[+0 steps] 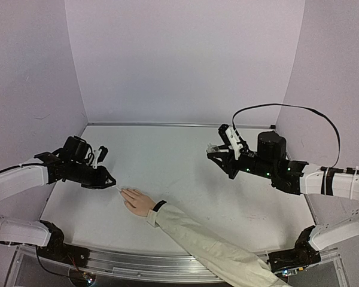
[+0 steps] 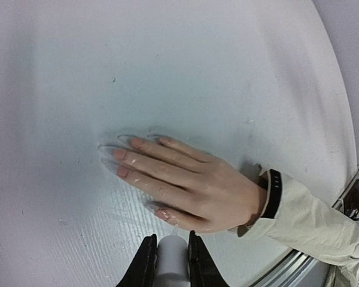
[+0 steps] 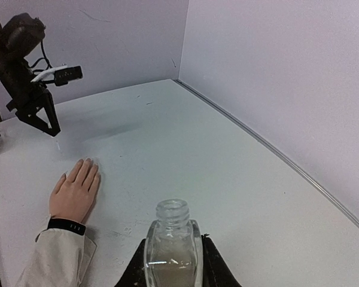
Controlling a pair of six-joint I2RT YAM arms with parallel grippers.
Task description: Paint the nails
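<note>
A light-skinned hand (image 1: 137, 202) with a black wristband (image 1: 159, 205) and cream sleeve lies flat on the white table, fingers pointing left. Its pale nails (image 2: 121, 171) show in the left wrist view; the thumb nail (image 2: 165, 214) is nearest my jaws. My left gripper (image 2: 172, 240) is shut on a white cylindrical brush cap (image 2: 172, 258), whose thin brush tip points at the thumb, very close to it. That gripper (image 1: 109, 180) hovers just left of the fingertips. My right gripper (image 1: 217, 156) is shut on an open clear glass bottle (image 3: 170, 245), held above the table's right half.
The pale walls meet the table at a back edge (image 1: 179, 124) and a right edge (image 3: 275, 155). The cream sleeve (image 1: 209, 245) runs to the near edge between the arm bases. The left arm (image 3: 30, 89) shows in the right wrist view beyond the hand (image 3: 75, 194).
</note>
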